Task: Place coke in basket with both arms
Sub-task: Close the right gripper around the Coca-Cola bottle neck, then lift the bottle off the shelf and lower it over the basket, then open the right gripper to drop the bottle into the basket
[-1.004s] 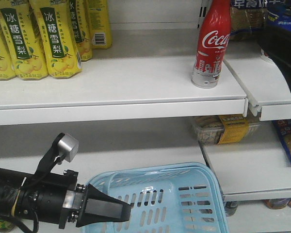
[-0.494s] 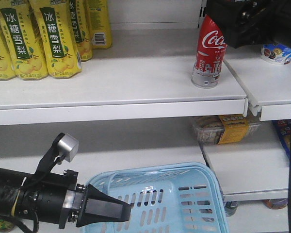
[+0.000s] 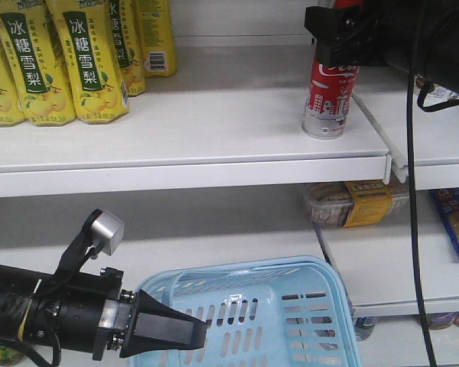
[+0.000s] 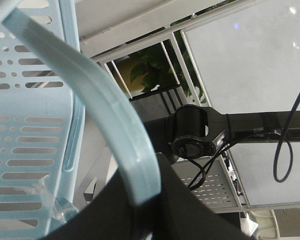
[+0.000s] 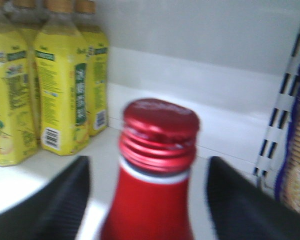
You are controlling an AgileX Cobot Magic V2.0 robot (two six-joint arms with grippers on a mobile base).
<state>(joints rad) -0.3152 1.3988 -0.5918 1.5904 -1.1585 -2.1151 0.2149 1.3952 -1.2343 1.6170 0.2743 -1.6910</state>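
The red coke (image 3: 327,99) stands upright on the upper white shelf (image 3: 214,145) near its right end. My right gripper (image 3: 338,34) has come in from the upper right and hides the bottle's neck. In the right wrist view its open fingers (image 5: 65,205) flank the coke's red cap and neck (image 5: 157,150) with gaps on both sides. My left gripper (image 3: 195,334) is shut on the rim handle of the light blue basket (image 3: 275,306) and holds it below the shelves. The left wrist view shows the handle (image 4: 115,125) clamped between the black jaws.
Yellow pear-drink bottles (image 3: 57,61) fill the upper shelf's left. They also show in the right wrist view (image 5: 55,90). A clear snack tub (image 3: 356,202) and blue packets (image 3: 455,222) lie on the lower shelf. A black cable (image 3: 413,191) hangs from the right arm.
My right arm has moved left and down from the upper right until its open fingers straddle the coke's neck. The left arm and basket have not moved.
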